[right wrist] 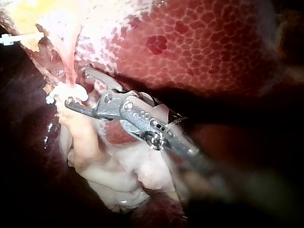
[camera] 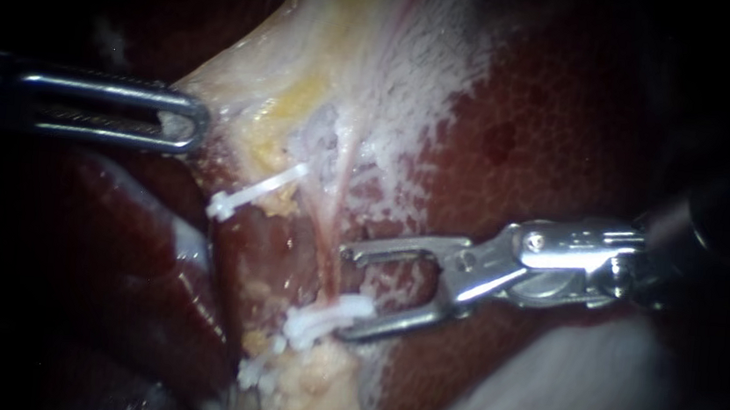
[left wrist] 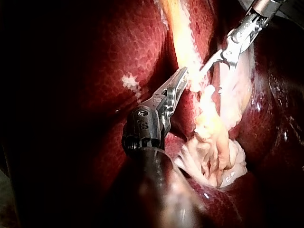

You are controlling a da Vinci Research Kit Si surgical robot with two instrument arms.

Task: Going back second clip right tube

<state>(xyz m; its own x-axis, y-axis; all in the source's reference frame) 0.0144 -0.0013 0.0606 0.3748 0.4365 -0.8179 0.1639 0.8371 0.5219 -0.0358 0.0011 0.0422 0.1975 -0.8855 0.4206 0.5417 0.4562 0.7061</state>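
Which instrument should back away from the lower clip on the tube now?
Right. The right instrument, jaws open beside the lower clip on the tube, holds nothing and can likely draw straight back. The left instrument is shut on pale tissue, seemingly holding it taut.

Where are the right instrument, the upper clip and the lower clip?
right instrument (camera: 347, 292), endoscope view, midway between open jaw tips.
upper clip (camera: 256, 191), endoscope view, middle of its bar.
lower clip (camera: 329, 316), endoscope view, its white body.
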